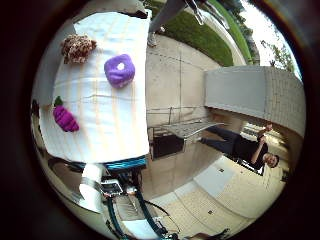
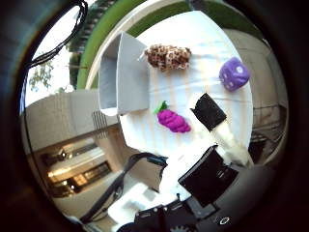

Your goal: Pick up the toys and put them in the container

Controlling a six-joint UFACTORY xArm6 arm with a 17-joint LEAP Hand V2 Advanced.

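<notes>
Three toys lie on a table under a pale striped cloth point(image 1: 100, 115): a purple plush die point(image 1: 120, 70), a purple grape toy with a green leaf point(image 2: 172, 120), and a brown spotted plush point(image 2: 167, 55). A grey open container point(image 2: 123, 77) stands at the table's edge, beside the spotted plush and near the grapes. My right hand point(image 2: 212, 145) hovers above the table, well apart from all the toys. One finger with a black pad reaches out straight over the cloth between the grapes and the die. It holds nothing.
The table stands outdoors on concrete paving point(image 1: 175, 65) with a grass strip point(image 1: 205, 35) beyond. A low grey wall point(image 1: 250, 90) and a metal rack point(image 1: 185, 131) stand off to the side of the table.
</notes>
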